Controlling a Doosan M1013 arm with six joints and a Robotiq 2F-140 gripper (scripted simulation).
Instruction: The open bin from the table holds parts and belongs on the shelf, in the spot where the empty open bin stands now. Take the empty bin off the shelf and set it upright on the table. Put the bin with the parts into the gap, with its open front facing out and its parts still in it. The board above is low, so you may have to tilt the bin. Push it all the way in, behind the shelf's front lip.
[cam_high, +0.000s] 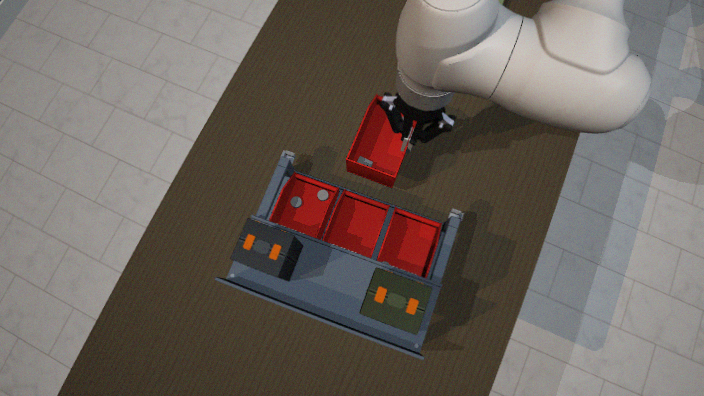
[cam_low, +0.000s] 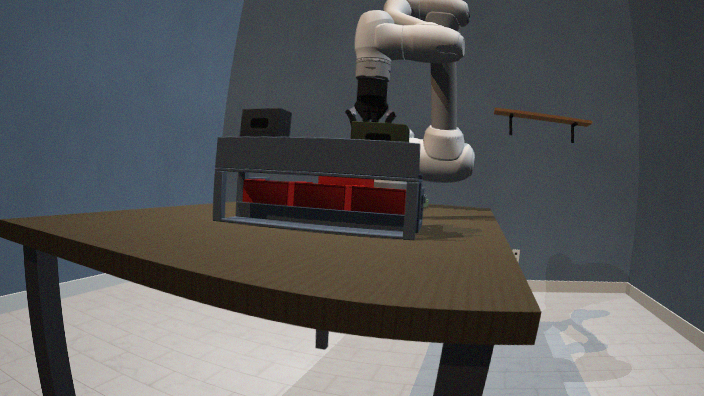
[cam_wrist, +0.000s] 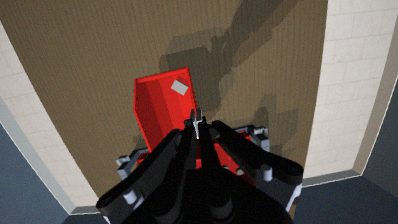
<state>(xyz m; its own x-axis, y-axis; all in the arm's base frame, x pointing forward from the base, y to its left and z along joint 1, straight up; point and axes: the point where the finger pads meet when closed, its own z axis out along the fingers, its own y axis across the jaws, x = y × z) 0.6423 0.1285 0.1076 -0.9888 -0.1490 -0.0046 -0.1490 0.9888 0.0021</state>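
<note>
A red open bin (cam_high: 376, 141) sits in front of the grey shelf (cam_high: 345, 260), with a small grey part (cam_high: 365, 161) in it. My gripper (cam_high: 407, 142) is shut on this bin's right side wall, pinching it from above. The wrist view shows the fingertips (cam_wrist: 197, 122) closed on the wall's rim, with the bin (cam_wrist: 162, 102) and its part (cam_wrist: 179, 87) below. Three red bins stand in the shelf. The left one (cam_high: 303, 206) holds two grey discs. The middle one (cam_high: 356, 223) and the right one (cam_high: 411, 241) show no parts. In the exterior view the gripper (cam_low: 371, 117) is behind the shelf.
A dark grey case (cam_high: 265, 248) and an olive case (cam_high: 396, 300), both with orange latches, stand on the shelf's top board. The shelf's open front (cam_low: 320, 197) faces toward the arm. A small wall shelf (cam_low: 542, 118) hangs far to the right.
</note>
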